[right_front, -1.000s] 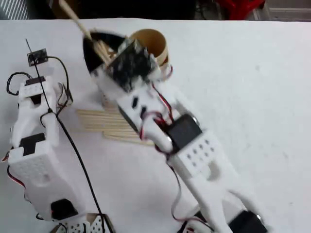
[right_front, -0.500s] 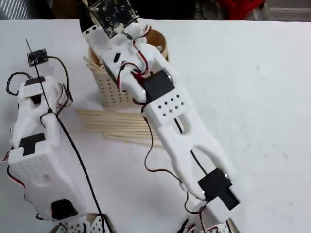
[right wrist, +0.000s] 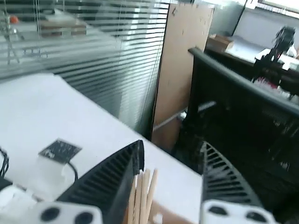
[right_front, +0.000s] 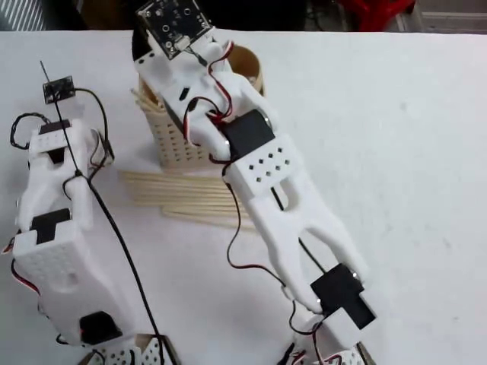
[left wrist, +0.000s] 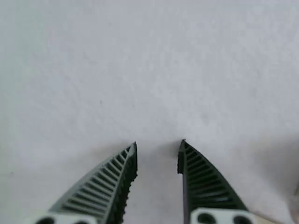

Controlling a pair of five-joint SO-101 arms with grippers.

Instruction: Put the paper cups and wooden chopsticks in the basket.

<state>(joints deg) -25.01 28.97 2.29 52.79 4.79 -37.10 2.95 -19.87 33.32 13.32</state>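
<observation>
The table (right_front: 396,152) is crossed by the right arm, whose gripper (right wrist: 172,144) is held partly open above the basket (right_front: 173,141) near the far edge. Upright chopsticks (right wrist: 142,191) are seen in the basket and a paper cup (right_front: 247,67) at its far side. Loose chopsticks (right_front: 179,194) are left lying just in front of the basket, and the left gripper (left wrist: 158,143) is held narrowly parted over bare table.

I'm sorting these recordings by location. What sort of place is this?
Probably an office or lab workroom: slatted blinds over glass panes, a desk with equipment behind a dark partition, and a white table as the work surface.
</observation>
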